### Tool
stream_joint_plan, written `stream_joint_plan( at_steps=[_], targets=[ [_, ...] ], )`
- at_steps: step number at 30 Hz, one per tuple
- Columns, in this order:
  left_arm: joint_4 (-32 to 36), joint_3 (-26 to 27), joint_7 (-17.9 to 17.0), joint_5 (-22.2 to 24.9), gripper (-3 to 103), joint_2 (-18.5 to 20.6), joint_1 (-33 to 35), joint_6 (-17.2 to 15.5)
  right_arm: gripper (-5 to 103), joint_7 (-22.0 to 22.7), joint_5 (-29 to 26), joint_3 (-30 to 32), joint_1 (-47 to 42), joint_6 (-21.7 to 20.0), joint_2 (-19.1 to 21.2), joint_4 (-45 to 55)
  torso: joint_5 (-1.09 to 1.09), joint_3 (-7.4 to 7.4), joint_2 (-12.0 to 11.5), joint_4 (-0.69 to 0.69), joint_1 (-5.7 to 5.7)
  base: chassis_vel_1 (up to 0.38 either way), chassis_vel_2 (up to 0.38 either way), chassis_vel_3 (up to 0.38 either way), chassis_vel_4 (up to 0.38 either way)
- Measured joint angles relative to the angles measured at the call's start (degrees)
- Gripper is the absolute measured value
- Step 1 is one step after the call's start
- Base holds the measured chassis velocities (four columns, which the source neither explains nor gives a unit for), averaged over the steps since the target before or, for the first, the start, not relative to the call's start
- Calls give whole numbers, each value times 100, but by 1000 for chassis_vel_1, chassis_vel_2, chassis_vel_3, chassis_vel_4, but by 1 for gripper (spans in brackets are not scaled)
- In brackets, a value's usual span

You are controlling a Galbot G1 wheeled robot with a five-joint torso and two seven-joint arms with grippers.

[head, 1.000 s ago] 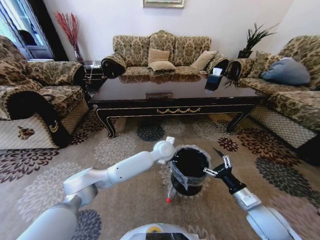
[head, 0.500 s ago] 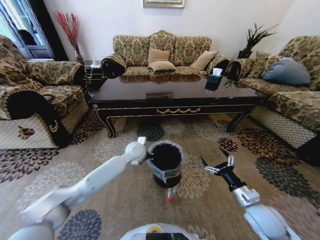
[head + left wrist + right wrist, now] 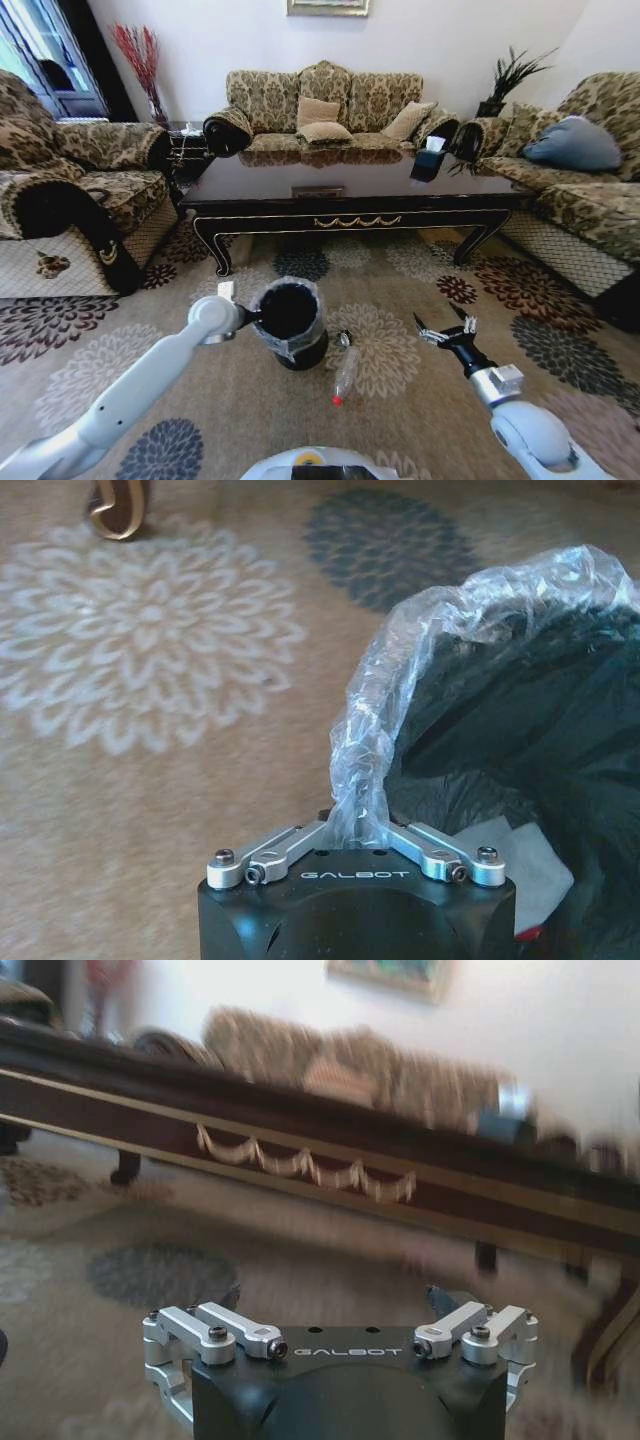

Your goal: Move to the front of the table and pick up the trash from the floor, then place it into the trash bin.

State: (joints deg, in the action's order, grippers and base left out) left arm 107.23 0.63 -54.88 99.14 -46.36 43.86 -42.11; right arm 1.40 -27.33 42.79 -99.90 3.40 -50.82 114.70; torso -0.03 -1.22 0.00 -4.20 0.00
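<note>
My left gripper (image 3: 247,316) is shut on the rim and clear liner of the black trash bin (image 3: 290,322), seen close up in the left wrist view, where the gripper (image 3: 356,828) pinches the liner (image 3: 420,660). Inside the bin lies white crumpled paper (image 3: 522,864). A clear plastic bottle (image 3: 345,374) with a red cap lies on the flowered carpet (image 3: 250,410), just right of the bin. A small piece (image 3: 345,339) lies beside the bottle's far end. My right gripper (image 3: 446,332) hovers open over the carpet to the right of the bottle, holding nothing.
The dark coffee table (image 3: 350,195) stands across the view beyond the bin, and its apron (image 3: 300,1165) faces the right wrist. A tissue box (image 3: 428,160) sits on its right end. Sofas (image 3: 70,200) line the left, back and right sides.
The left arm has swung left with the bin held by its rim, which uncovers the bottle on the carpet. The right gripper has dropped slightly lower and stays open.
</note>
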Motion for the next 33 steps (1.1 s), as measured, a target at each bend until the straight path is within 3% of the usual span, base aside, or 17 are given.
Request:
stream_joint_plan(
  at_steps=[2, 5, 10, 13, 17, 23, 25, 27, 30, 33],
  targets=[
    [-1, 214, 84, -109, 0, 126, 273, -2, 100, 122, -394, -207, 238, -492, 6, -39, 2, 0, 0, 3, 0, 0, 0, 0, 0],
    [39, 418, 127, -145, 0, 209, 519, -3, 100, 213, -696, -437, 545, -858, 27, -150, 3, 0, 0, 12, 0, 0, 0, 0, 0],
    [232, 832, 213, -211, 0, 364, 968, -2, 100, 291, -1164, -870, 1084, -1679, 196, -330, 2, 0, 0, 2, 0, 0, 0, 0, 0],
    [323, 1034, 286, -218, 0, 534, 1194, -2, 100, 511, -1529, -1243, 1481, -2147, 262, -389, 1, 0, 0, 4, 0, 0, 0, 0, 0],
    [350, 1249, 297, -228, 0, 641, 1323, -3, 100, 644, -1738, -1589, 1750, -2473, 297, -470, 1, 0, 0, 8, 0, 0, 0, 0, 0],
    [470, 1669, 303, -158, 0, 757, 1579, -2, 100, 679, -1578, -2290, 2139, -2830, 248, -714, 3, 0, 0, 3, 0, 0, 0, 0, 0],
    [493, 1988, 316, -169, 0, 800, 1861, -2, 100, 1118, -2165, -2794, 2658, -3339, 201, -818, 2, 0, 0, 6, 0, 0, 0, 0, 0],
    [493, 2046, 317, -179, 0, 796, 1916, -2, 100, 1258, -2327, -2875, 2777, -3477, 196, -826, 2, 0, 0, 6, 0, 0, 0, 0, 0],
    [557, 2297, 325, -213, 0, 726, 2222, -2, 100, 2034, -3113, -3248, 3472, -4128, 96, -875, 1, 0, 0, 5, 0, 0, 0, 0, 0],
    [593, 2371, 326, -246, 0, 714, 2345, -2, 100, 2418, -3373, -3413, 3768, -4365, 36, -991, 1, 0, 0, 7, 0, 0, 0, 0, 0]
  ],
)
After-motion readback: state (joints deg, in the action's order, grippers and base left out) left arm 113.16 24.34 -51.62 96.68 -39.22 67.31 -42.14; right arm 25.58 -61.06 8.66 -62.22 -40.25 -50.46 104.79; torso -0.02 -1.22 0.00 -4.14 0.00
